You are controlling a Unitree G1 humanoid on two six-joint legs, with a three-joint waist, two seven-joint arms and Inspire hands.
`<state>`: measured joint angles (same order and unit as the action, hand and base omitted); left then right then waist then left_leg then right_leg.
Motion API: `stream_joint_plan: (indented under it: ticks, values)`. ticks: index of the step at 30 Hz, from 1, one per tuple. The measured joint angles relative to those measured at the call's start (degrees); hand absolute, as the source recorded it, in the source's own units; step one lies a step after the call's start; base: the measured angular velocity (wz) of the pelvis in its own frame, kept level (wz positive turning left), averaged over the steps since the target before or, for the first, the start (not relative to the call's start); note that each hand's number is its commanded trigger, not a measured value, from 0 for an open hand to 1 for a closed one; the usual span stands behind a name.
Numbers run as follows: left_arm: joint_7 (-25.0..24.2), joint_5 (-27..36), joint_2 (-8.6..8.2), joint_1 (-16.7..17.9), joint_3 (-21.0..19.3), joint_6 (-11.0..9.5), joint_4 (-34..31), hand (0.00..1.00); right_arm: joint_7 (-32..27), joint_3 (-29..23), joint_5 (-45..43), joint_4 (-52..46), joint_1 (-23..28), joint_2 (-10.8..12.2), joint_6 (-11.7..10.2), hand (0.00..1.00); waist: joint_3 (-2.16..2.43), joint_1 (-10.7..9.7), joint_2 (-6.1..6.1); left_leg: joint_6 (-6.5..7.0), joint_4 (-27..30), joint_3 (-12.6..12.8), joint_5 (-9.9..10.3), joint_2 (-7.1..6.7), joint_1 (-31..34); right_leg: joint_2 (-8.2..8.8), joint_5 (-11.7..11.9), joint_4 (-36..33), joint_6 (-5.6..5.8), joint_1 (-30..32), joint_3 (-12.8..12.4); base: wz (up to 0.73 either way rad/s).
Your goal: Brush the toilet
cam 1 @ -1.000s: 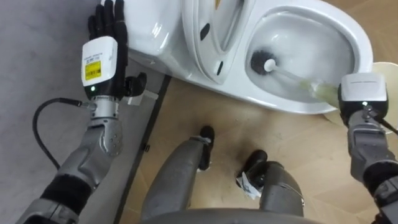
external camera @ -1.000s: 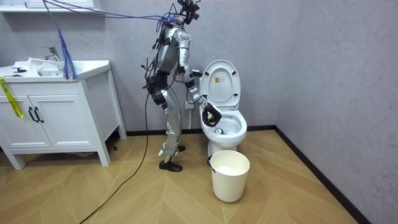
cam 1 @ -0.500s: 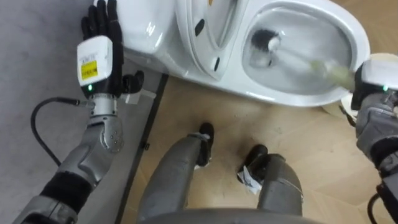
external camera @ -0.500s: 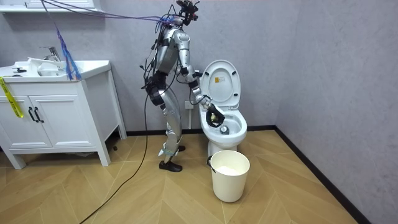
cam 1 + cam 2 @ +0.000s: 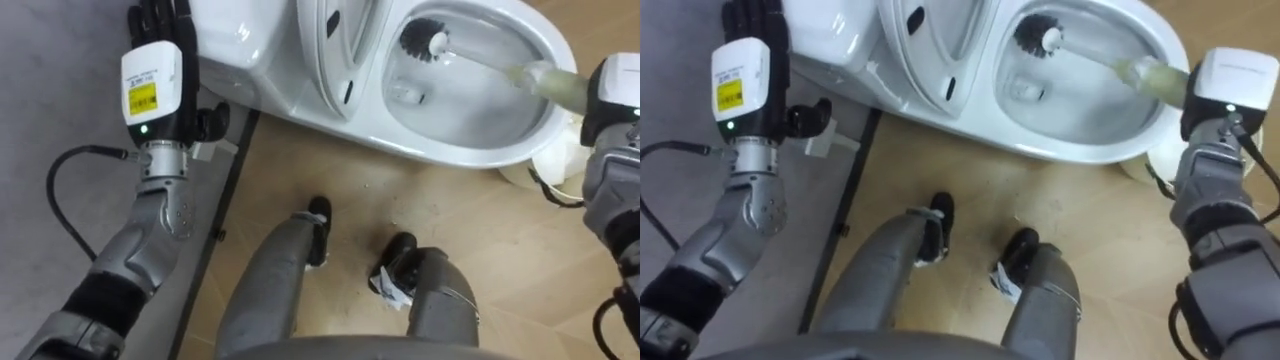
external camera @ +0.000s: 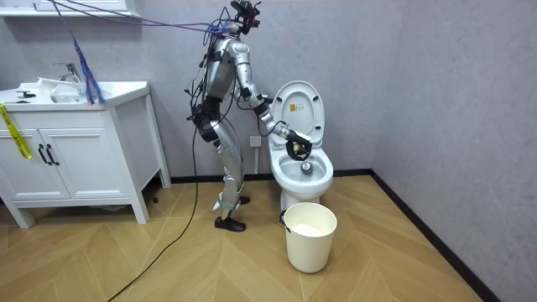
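Well inside toilet [image 5: 452, 154], black-bristled brush [image 5: 424, 38]

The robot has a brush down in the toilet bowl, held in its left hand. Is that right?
Not quite. The brush is down in the toilet bowl, but its right hand holds it, not its left, as the right eye view shows.

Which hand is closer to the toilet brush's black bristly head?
Right hand: it holds the brush's pale handle at the white bowl's rim. Left hand is by the tank.
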<state>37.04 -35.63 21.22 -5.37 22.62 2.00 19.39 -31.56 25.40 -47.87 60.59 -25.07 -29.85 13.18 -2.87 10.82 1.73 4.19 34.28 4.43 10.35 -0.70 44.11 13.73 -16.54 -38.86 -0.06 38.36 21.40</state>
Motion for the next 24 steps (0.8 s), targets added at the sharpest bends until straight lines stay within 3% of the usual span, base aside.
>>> stream_joint_plan:
  ticks: [2,6,10,17,22,24]
  values:
    - [-0.01,0.05,-0.49,0.14,0.08,0.27,0.4,0.0,0.64,1.37,-3.65,-0.97,1.36,1.19,0.81,1.0,0.01,0.47,0.15,-0.14,-0.81,0.26,-0.08,0.0,-0.72,-0.14,-0.01,0.4,-0.01,-0.27,-0.36,-0.09]
    - [0.15,0.06,-0.63,1.31,-0.11,0.31,-0.01,0.0,3.72,2.66,-6.51,-4.91,4.47,2.67,3.53,1.0,0.47,0.76,1.04,-0.38,-1.44,0.27,-0.04,0.5,-0.78,-0.95,-0.01,1.61,-0.04,-0.55,-0.28,0.0]
    - [0.34,0.21,-0.55,2.21,-0.55,-0.16,0.2,0.0,7.62,2.7,-6.57,-10.44,7.73,1.9,4.73,1.0,0.55,0.82,1.2,-0.75,-2.98,0.41,-0.28,0.6,-1.81,-1.35,0.07,2.82,-0.15,-1.35,-0.19,0.0]
    - [1.99,3.25,-0.54,4.39,-1.16,-1.16,-0.51,0.0,13.78,2.55,-6.78,-18.56,14.08,2.92,7.49,1.0,0.7,-0.77,1.5,-1.43,-3.61,-0.2,-0.3,1.21,-2.71,-2.76,0.19,5.23,-0.44,-3.58,0.94,0.05]
    - [3.02,4.58,-0.41,5.15,-1.09,-1.46,-0.62,0.0,16.14,2.55,-6.66,-19.31,14.9,2.87,7.99,1.0,0.7,-1.28,1.48,-1.43,-3.4,0.08,-0.3,1.21,-2.7,-2.51,0.11,4.9,-0.41,-3.5,0.78,-0.01]
    - [3.4,4.75,-0.19,4.59,-0.78,-2.13,0.38,0.0,16.15,3.19,-4.85,-16.68,12.74,2.5,7.72,1.0,0.68,-1.19,1.46,-1.41,-2.84,0.15,-0.29,1.2,-2.65,-2.36,0.09,4.27,-0.41,-3.35,0.5,-0.04]
